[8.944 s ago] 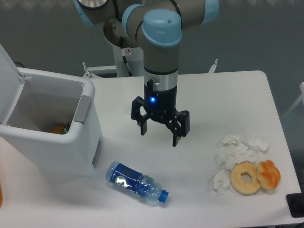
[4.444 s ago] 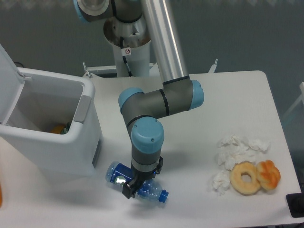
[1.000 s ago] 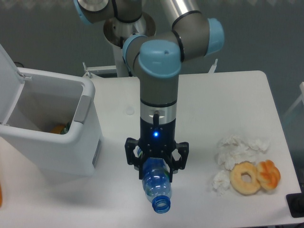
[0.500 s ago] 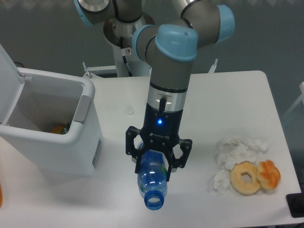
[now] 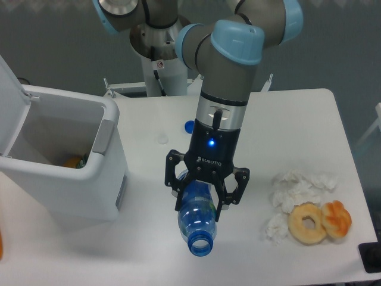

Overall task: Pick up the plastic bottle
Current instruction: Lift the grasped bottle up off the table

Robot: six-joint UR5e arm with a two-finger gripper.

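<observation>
While the jaws (image 5: 205, 192) stay out of it as anything but a clamp, they grip the plastic bottle (image 5: 197, 218) by its upper body, clear of the worktop (image 5: 297, 119). Its long axis runs below them, open blue-ringed neck tilted up toward the camera (no cap on it). Thin, smooth, blue-tinted plastic looks crushable.

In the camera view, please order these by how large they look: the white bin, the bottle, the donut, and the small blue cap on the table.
1. Bin, by far the largest.
2. Bottle, held in the gripper; it is lifted toward the camera, so it may look bigger than it is.
3. Donut.
4. Blue cap, partly hidden behind the arm.
</observation>
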